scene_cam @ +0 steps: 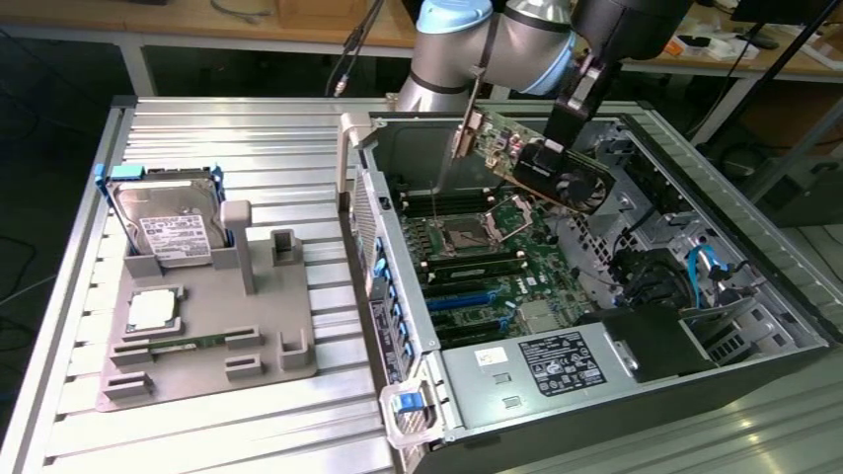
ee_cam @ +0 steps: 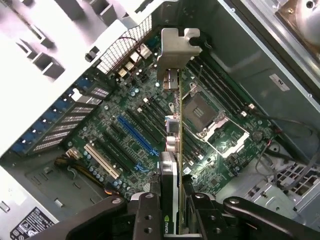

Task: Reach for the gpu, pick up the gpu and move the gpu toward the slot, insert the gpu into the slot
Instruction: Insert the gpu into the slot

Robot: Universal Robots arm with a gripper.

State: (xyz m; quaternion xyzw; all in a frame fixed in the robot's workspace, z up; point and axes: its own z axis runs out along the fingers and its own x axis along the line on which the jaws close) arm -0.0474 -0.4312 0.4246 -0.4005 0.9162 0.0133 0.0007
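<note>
The gpu (scene_cam: pixel 560 170), a dark card with a round black fan and a silver end bracket (scene_cam: pixel 464 136), hangs tilted in the air above the motherboard (scene_cam: pixel 495 262) inside the open computer case. My gripper (scene_cam: pixel 570 123) is shut on its upper edge. In the wrist view the gpu (ee_cam: pixel 178 145) appears edge-on between my fingers (ee_cam: pixel 147 212), with its bracket (ee_cam: pixel 176 50) at the far end. The long blue slot (ee_cam: pixel 137 135) on the board lies beside and below the card, apart from it.
The case wall (scene_cam: pixel 375 237) with its blue clips rises between the board and the grey fixture (scene_cam: pixel 211 336), which holds a silver hard drive (scene_cam: pixel 165 222), a chip and a memory stick. A CPU socket (scene_cam: pixel 475 232), cables and a power supply (scene_cam: pixel 560 360) fill the case.
</note>
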